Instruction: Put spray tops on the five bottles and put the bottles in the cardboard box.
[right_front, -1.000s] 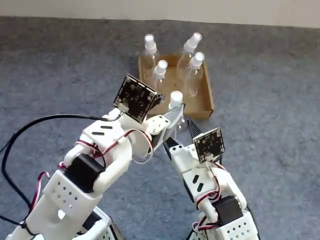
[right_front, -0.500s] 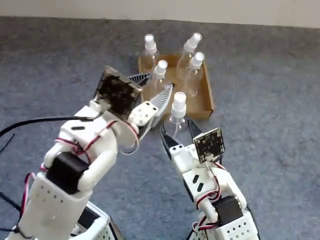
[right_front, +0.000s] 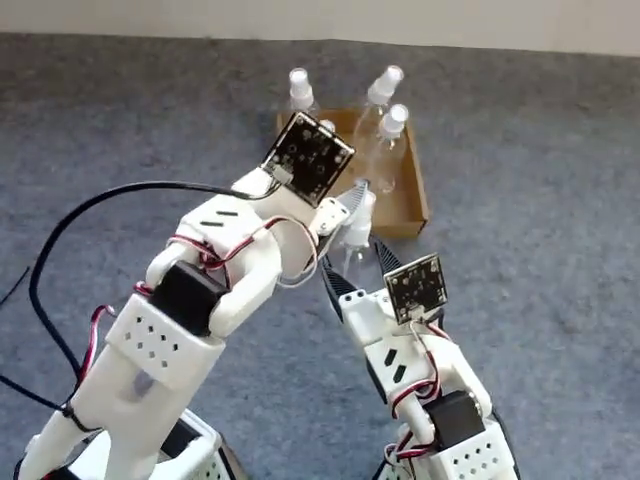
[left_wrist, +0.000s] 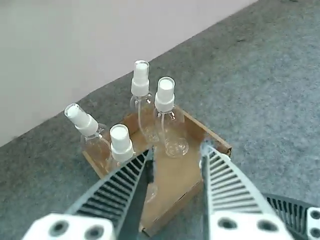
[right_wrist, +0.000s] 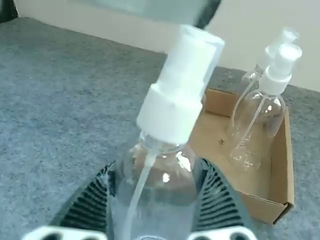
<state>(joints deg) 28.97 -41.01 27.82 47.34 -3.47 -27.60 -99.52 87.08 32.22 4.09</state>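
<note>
A clear bottle (right_wrist: 156, 192) with a white spray top (right_wrist: 179, 87) stands upright in my right gripper (right_wrist: 155, 212), which is shut on its body. From above, that bottle (right_front: 352, 250) is just in front of the cardboard box (right_front: 412, 205). My left gripper (left_wrist: 172, 167) hangs open and holds nothing above the box's front edge, close over the held bottle's top (right_front: 358, 212). Several capped bottles stand in the box (left_wrist: 182, 175): two upright (left_wrist: 169, 130) at the back, one (left_wrist: 121, 145) nearer, and one leaning (left_wrist: 92, 142) at the far corner.
Grey carpet (right_front: 520, 150) surrounds the box on all sides. A black cable (right_front: 75, 235) loops out from the left arm. A pale wall (left_wrist: 75, 45) rises behind the box.
The left gripper left the held bottle's spray top, swung out to the left, then came back over the box's front edge. The right arm and its bottle stayed still.
</note>
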